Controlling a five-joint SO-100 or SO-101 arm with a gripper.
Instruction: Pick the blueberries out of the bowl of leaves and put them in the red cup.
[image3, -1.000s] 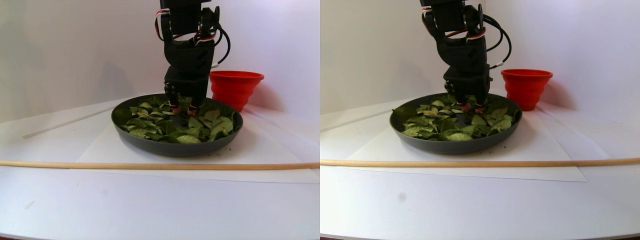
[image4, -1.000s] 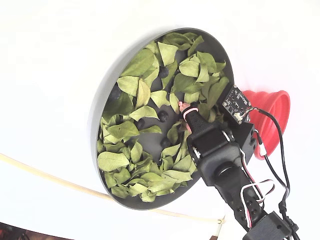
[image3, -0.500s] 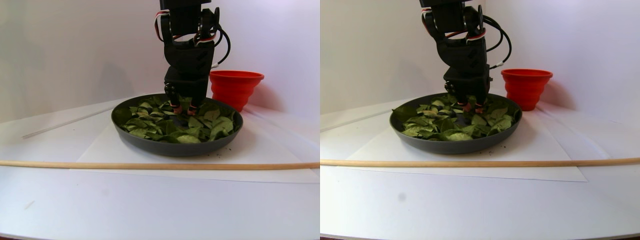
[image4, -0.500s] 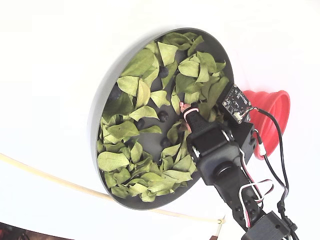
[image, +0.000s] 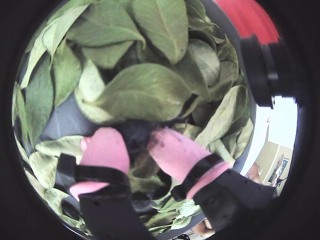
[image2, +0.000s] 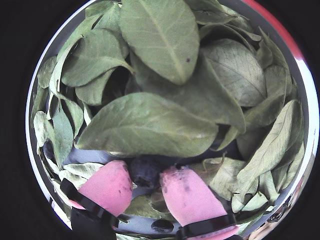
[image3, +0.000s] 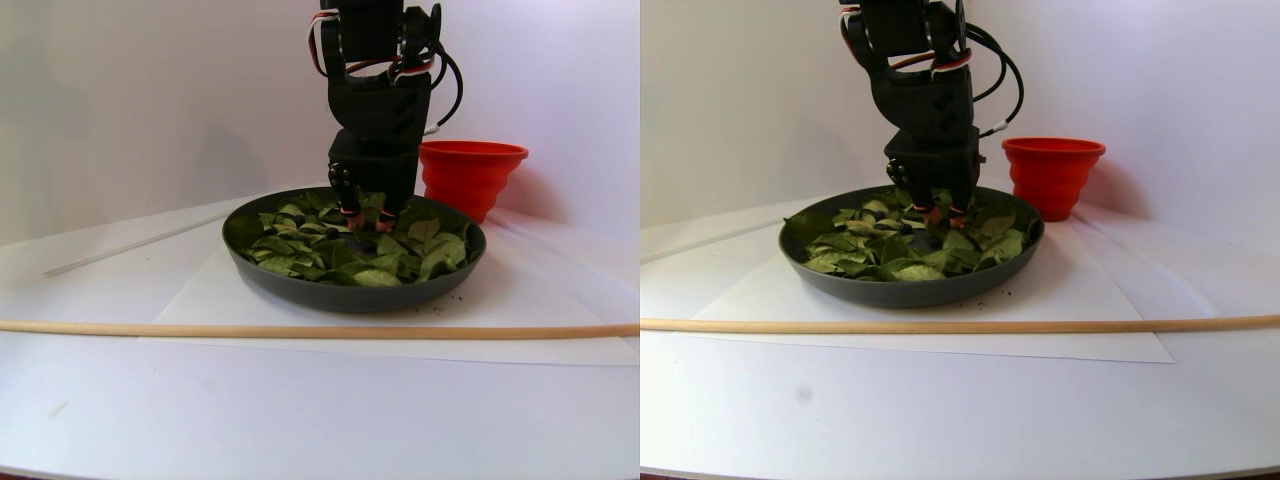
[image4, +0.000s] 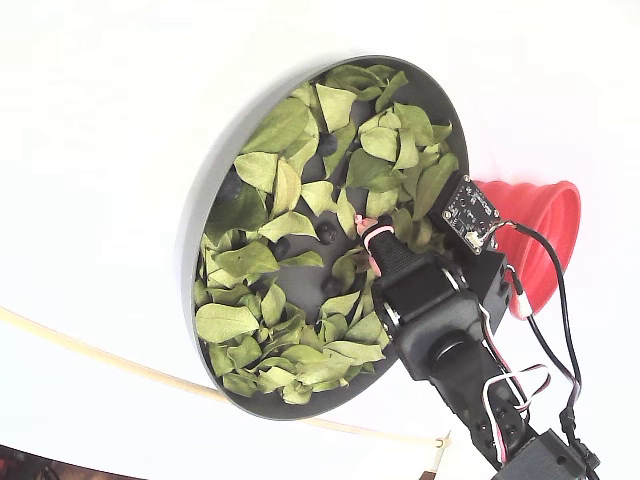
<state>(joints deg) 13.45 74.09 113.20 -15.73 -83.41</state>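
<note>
In a wrist view the pincer (image: 137, 145) is seen from close above, its two pink fingertips (image: 105, 150) lowered among the leaves (image: 145, 92). A dark, blurred berry (image: 134, 137) is seen between the tips, which are set narrowly on either side of it; whether both tips press it cannot be told here. A strip of the red cup (image: 250, 17) is seen at the upper right edge, beyond the bowl (image: 62, 120).

In a wrist view the same scene is sharper. The pincer (image2: 146, 182) is shown with a dark blueberry (image2: 145, 171) lodged between its pink fingertips (image2: 185, 195), both tips appearing to touch it. Large green leaves (image2: 145, 125) are spread just above the berry, and the pale-lit rim of the bowl (image2: 37, 75) is traced around them.

In the stereo pair view the pincer (image3: 366, 222) is pointed at a slant down into the bowl (image3: 350, 292), which is placed on a white sheet on the desk (image3: 300, 410). The red cup (image3: 470, 175) is placed just behind the bowl to the right. A wooden rod (image3: 300, 331) is laid across the desk in front.

In the fixed view from above, the pincer (image4: 366, 232) is seen near the middle right of the bowl (image4: 200, 200). Loose blueberries (image4: 327, 232) are scattered among the leaves (image4: 245, 262). The red cup (image4: 545, 230) is seen beside the bowl's right rim.
</note>
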